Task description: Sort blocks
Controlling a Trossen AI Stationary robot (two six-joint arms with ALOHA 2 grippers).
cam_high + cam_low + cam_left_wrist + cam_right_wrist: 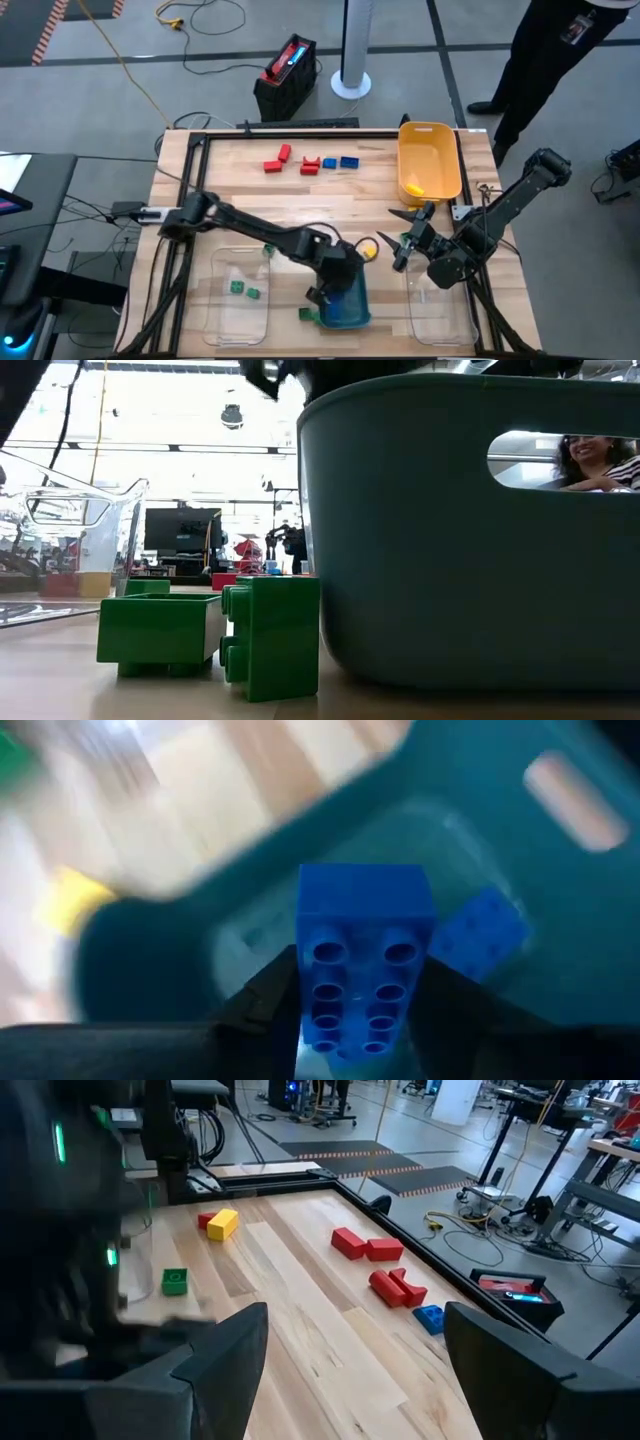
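Two dark six-joint arms, each ending in a two-finger gripper

The left arm (250,228) was black with a pale silver segment near its base; the right arm (500,205) was black and bulky-jointed, its fingers (215,1355) broad, matte and dark, green lights glowing on nearby housing

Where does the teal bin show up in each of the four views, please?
High view: teal bin at the table's near edge, under the left gripper.
Low view: its wall fills the right side, beside two green blocks.
Left wrist view: its inside behind the held blue block.
Right wrist view: not visible.
Shared landmark: the green blocks.
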